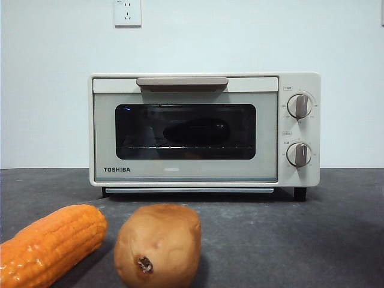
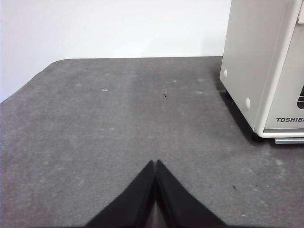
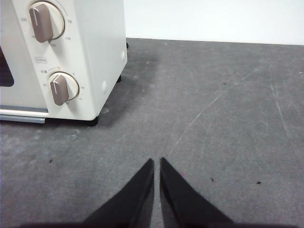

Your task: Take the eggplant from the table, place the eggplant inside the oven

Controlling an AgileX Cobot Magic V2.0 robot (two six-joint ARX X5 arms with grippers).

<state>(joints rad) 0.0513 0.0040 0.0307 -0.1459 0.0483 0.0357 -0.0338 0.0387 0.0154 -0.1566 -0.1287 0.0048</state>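
The cream-white Toshiba oven (image 1: 204, 174) stands at the back of the dark grey table (image 1: 300, 240) with its door closed. Through the dark glass a dark oblong shape, the eggplant (image 1: 195, 131), lies on the rack inside. My left gripper (image 2: 155, 162) hovers over bare table to the left of the oven (image 2: 256, 61), shut with nothing held. My right gripper (image 3: 156, 160) hovers over bare table to the right of the oven (image 3: 90, 71), near its two knobs, also shut on nothing. Neither gripper shows in the front view.
An orange corn cob (image 1: 48, 243) lies at the front left, and a brown potato (image 1: 157, 246) stands just right of it. A wall socket (image 1: 127, 12) is on the white wall behind the oven.
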